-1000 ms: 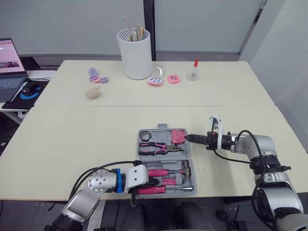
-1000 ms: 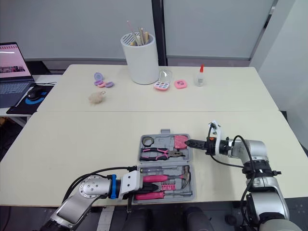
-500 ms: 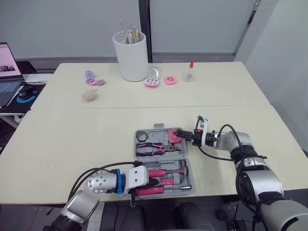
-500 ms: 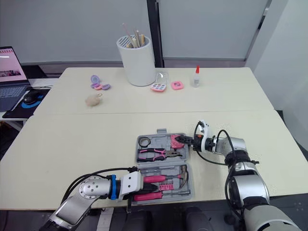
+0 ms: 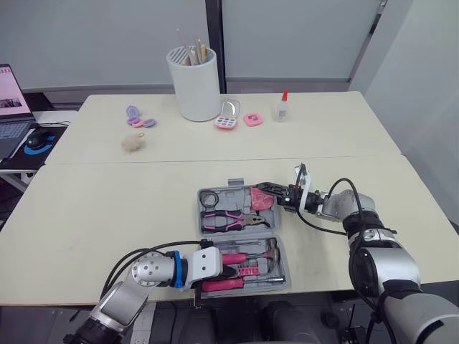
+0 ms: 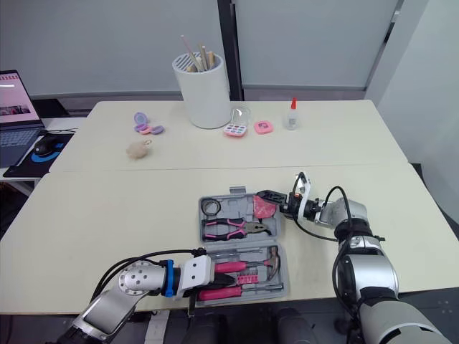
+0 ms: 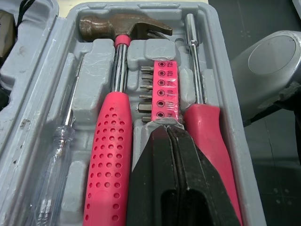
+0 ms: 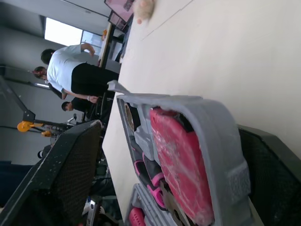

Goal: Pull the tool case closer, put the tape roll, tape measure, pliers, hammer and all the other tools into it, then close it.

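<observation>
The grey tool case (image 5: 287, 269) lies open near the table's front edge. Its far half holds the tape roll (image 5: 209, 198), the pink-handled pliers (image 5: 226, 218) and the pink tape measure (image 5: 262, 201). Its near half holds the hammer (image 7: 115, 141), a pink bit holder (image 7: 162, 89), a clear screwdriver (image 7: 56, 155) and a pink-handled driver (image 7: 202, 127). My left gripper (image 5: 228, 271) is shut, its tips resting at the bit holder between the two pink handles. My right gripper (image 5: 267, 193) stands open at the far half's right edge, one finger (image 8: 66, 169) on each side of the rim (image 8: 211, 113).
At the back stand a white cup of sticks (image 5: 195, 82), a glue bottle (image 5: 282, 107), pink compacts (image 5: 229, 120), purple items (image 5: 136, 116) and a fluffy ball (image 5: 133, 142). A laptop (image 5: 8, 86) sits on a side table at far left. People (image 8: 80, 70) stand in the room behind.
My right gripper has moved left from beside the case to its far half's right edge, and its open fingers are now around the rim. The far half shifted slightly. The left gripper stayed put.
</observation>
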You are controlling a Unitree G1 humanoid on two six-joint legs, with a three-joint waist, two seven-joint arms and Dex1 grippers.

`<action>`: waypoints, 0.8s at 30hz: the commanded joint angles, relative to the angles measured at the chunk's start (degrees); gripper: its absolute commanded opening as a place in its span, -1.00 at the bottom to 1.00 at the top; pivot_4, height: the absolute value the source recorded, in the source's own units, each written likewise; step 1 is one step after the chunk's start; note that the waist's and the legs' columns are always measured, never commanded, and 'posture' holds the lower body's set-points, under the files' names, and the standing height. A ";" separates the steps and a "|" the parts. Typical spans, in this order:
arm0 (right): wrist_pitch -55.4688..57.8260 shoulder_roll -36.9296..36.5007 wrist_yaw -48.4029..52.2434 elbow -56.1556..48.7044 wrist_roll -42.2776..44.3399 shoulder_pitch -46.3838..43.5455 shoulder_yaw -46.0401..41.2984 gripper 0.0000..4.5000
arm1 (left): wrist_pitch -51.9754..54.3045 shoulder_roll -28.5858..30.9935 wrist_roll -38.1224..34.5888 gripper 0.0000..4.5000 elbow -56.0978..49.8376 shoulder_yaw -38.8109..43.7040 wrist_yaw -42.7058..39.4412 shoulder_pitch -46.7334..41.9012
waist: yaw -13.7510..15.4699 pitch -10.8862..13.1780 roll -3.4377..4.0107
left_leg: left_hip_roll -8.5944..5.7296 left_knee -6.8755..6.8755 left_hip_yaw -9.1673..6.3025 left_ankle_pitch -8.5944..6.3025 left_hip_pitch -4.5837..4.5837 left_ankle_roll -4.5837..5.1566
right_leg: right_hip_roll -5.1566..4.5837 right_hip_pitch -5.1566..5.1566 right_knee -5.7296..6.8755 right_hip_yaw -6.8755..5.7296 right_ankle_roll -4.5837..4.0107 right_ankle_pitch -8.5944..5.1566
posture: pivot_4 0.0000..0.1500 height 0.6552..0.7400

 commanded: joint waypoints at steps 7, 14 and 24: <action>10.33 -2.62 0.12 -17.94 7.39 4.24 -1.40 0.99 | 0.25 -0.20 0.23 -1.00 0.76 0.14 0.57 0.42 | 0.14 0.00 0.01 | 0.00 -0.01 -0.04 0.00 -0.08 0.00 | -0.13 -0.01 -0.06 -0.05 0.03 -0.02 | 1.00 1.00; 16.41 -3.49 -1.41 -28.85 11.86 7.98 -0.79 0.99 | 4.91 4.94 -6.05 -1.00 -13.59 7.05 -0.45 5.33 | 0.00 0.04 -0.02 | 0.02 0.04 -0.14 0.00 -0.73 0.00 | -0.10 -0.64 -0.01 -0.13 0.01 0.00 | 1.00 1.00; 30.03 -7.19 -4.55 -49.70 22.87 15.20 -2.51 0.99 | 16.60 21.09 -16.47 -1.00 -24.98 31.29 -6.79 27.94 | 0.22 0.31 0.07 | 0.04 -0.15 -0.15 0.00 -0.89 0.00 | -0.17 -0.81 -0.26 -0.18 0.08 -0.11 | 1.00 1.00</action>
